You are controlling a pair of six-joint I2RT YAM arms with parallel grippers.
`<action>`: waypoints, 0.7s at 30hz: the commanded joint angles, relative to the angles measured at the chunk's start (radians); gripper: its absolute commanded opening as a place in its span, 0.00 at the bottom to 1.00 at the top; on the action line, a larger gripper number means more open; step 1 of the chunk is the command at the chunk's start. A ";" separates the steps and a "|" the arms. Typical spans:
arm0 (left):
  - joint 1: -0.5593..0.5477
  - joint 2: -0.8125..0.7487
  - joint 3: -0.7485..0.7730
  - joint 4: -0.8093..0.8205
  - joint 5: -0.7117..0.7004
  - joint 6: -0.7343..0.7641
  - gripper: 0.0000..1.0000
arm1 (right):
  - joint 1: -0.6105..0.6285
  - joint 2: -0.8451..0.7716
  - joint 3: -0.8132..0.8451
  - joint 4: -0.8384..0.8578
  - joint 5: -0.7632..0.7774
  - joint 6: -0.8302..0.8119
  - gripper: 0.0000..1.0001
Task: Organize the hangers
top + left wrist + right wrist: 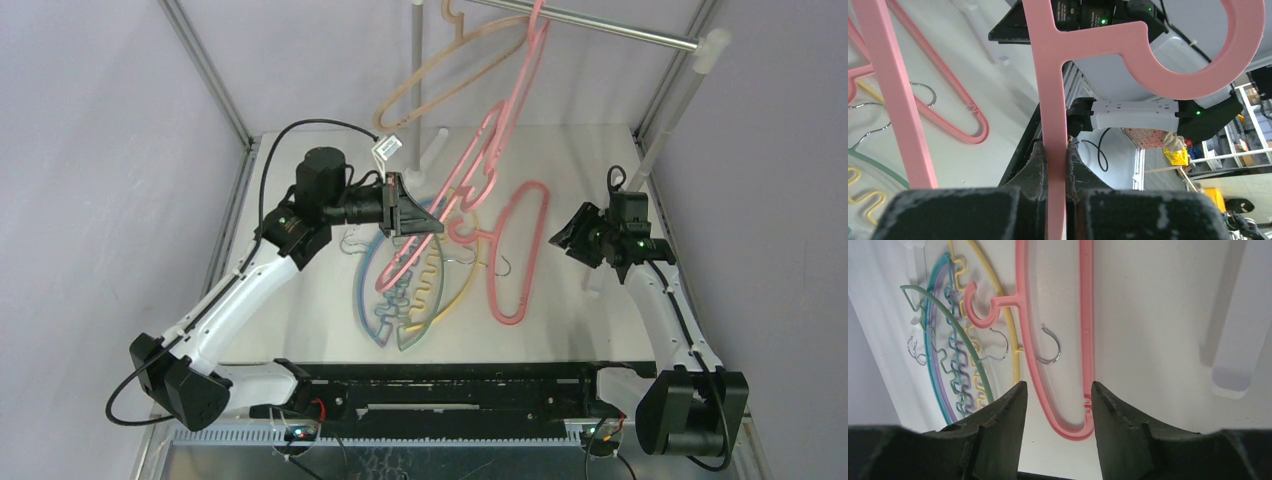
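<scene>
Top camera sits high behind the bases at six o'clock, looking down the table (pixel 590 170) to the rail (pixel 590 22) at twelve. Left wrist camera is tight on the pink hanger (pixel 1054 125), facing the right arm (pixel 1133 107). Right wrist camera looks down, close. The flat hanger (pixel 1087 315) shows in all three.

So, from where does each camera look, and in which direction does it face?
Top external: above and behind the bases, facing down at the pale table; the white left arm and right arm show.
Left wrist: on the left arm, facing along the left jaws, shut on a thin pink plastic hanger.
Right wrist: on the right arm, facing down between the right jaws, which are open, at a pink plastic hanger lying flat.
Shared: top external and right wrist both show that flat hanger.
</scene>
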State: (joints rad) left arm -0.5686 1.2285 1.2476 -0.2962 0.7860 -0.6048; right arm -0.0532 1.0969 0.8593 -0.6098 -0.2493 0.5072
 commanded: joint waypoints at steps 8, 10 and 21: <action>0.077 0.162 0.174 0.325 0.114 -0.172 0.00 | -0.017 0.002 0.064 0.032 0.002 0.001 0.58; 0.078 0.229 0.240 0.409 0.124 -0.226 0.00 | -0.022 0.007 0.077 0.033 -0.001 0.004 0.58; 0.078 0.579 0.753 0.572 0.126 -0.517 0.00 | -0.038 0.048 0.128 0.035 -0.006 0.009 0.58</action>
State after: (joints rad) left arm -0.4938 1.7504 1.8648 0.0834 0.8986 -0.9817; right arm -0.0814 1.1336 0.9455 -0.6056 -0.2489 0.5076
